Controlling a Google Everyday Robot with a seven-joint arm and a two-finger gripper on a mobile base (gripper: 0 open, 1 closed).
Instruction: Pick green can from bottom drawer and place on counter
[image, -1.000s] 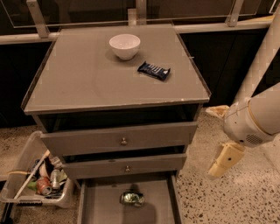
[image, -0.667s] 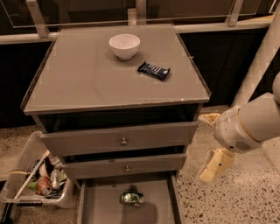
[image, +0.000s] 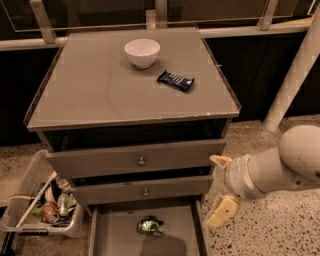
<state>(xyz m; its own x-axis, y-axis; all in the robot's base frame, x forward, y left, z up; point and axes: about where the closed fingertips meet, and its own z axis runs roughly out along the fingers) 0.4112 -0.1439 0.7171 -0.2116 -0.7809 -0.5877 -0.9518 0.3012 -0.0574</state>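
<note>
The green can (image: 150, 225) lies on its side on the floor of the open bottom drawer (image: 115, 240), near the middle. The counter (image: 100, 90) is the wide grey-brown top above the drawers. My gripper (image: 220, 187) is at the right front corner of the cabinet, beside the middle drawer and above the bottom drawer's right side. Its two pale fingers (image: 223, 210) are spread apart and hold nothing. It is to the right of the can and above it, not touching it.
A white bowl (image: 142, 52) and a dark blue snack bar (image: 175, 80) sit on the counter. Two knobbed grey drawers (image: 141, 161) are shut above the open one. A clear bin (image: 45, 205) of trash and cans stands on the floor at the left. A white post (image: 295, 70) stands at the right.
My arm and gripper have moved left, from right of the cabinet to its right front corner, closer to the bottom drawer. The can has not moved.
</note>
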